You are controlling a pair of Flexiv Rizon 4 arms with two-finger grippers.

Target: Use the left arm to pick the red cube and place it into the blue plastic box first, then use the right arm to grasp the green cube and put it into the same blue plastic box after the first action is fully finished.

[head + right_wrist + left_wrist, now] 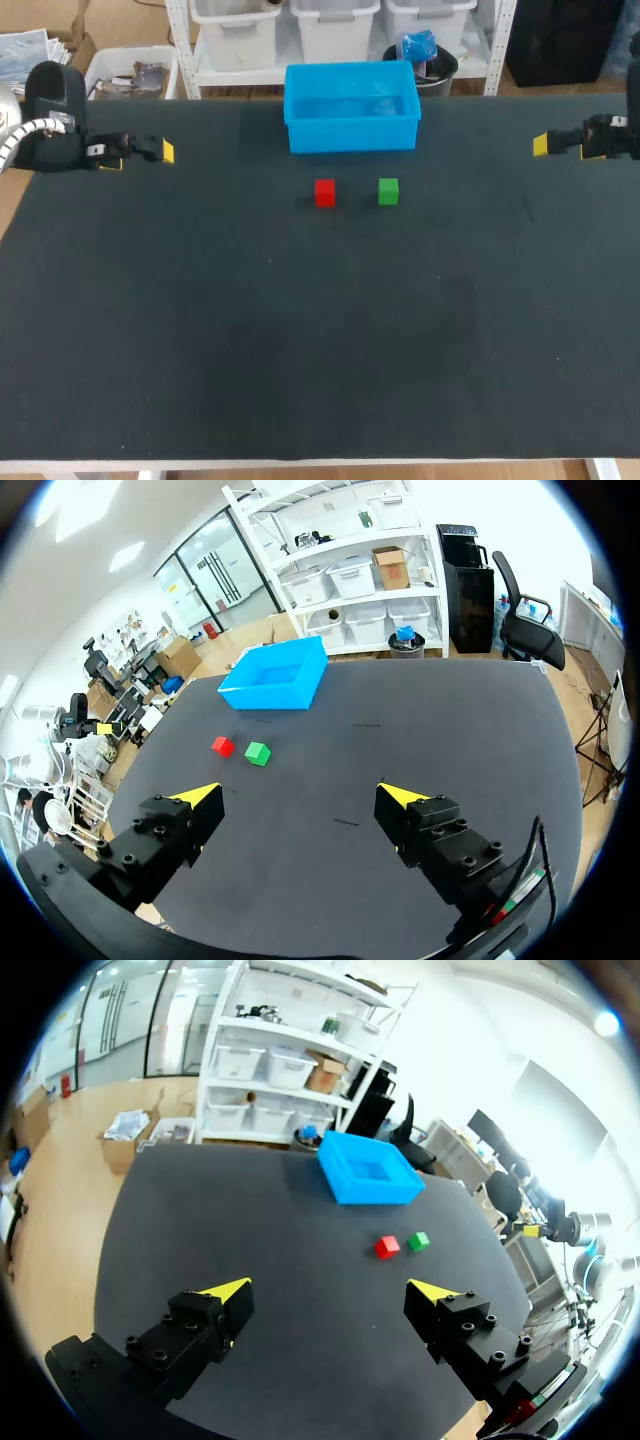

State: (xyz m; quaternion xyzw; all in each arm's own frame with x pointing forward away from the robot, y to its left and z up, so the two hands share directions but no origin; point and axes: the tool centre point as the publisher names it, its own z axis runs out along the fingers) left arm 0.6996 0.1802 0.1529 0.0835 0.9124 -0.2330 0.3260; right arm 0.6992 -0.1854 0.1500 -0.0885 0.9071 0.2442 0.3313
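Nearest you on the dark worktop (300, 350) sit the two cubes, past the middle toward the far edge. The red cube (324, 192) is on the left and the green cube (388, 191) is near it on the right, with a gap between them. Both lie flat with their sides roughly square to the worktop's edges; being cubes, they show no long axis.

A little farther back, your left gripper (330, 1290) hangs by the left edge and your right gripper (300, 796) by the right edge. Each points inward toward the middle, fingers spread wide, holding nothing. In the head view most of your right arm is cut off at the side.

Farthest, the blue box (350, 135) stands at the middle of the far edge, mouth up. Its long side runs along that edge, just behind the cubes.
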